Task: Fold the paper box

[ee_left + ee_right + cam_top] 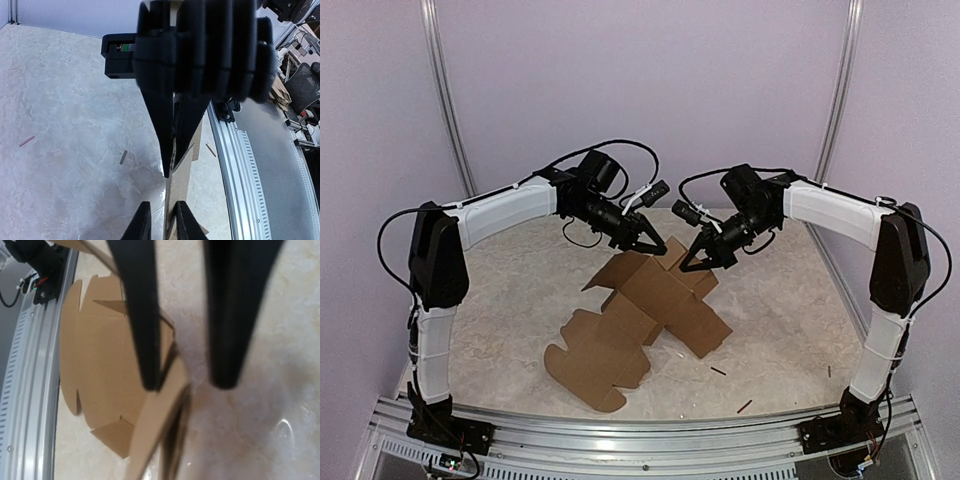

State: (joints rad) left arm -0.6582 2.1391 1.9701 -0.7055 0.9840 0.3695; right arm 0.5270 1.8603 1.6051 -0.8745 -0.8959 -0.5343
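Table: the pale marbled table is carrying everything, with both arms rising from its near edge.
Rail: a ribbed aluminium rail is running along that near edge, beside the arm bases.
Left arm: the white-and-black left arm is arching up from the near left corner and reaching in toward the far middle.
Right arm: the right arm is arching in the same way from the near right corner, so the two wrists are facing each other.
Paper box: the brown paper box is lying about mid-table between the arms, only partly formed. Its near-left part with rounded tabs is lying flat, one panel is stretching out to the right, and its far end is standing up in creased walls.
Raised flap: the raised flap at the far end is standing on edge right under both gripper tips.
Left gripper: the left gripper is pointing down and rightward at the flap. In the left wrist view its fingers are standing narrowly apart with the flap's thin edge between them, and a slit is showing beside one finger.
Right gripper: the right gripper is pointing down and leftward. Its jaws are pressing together into one point, pinching the raised flap's edge.
Sticks: a few small dark sticks are lying loose near the box's right side, apart from it.
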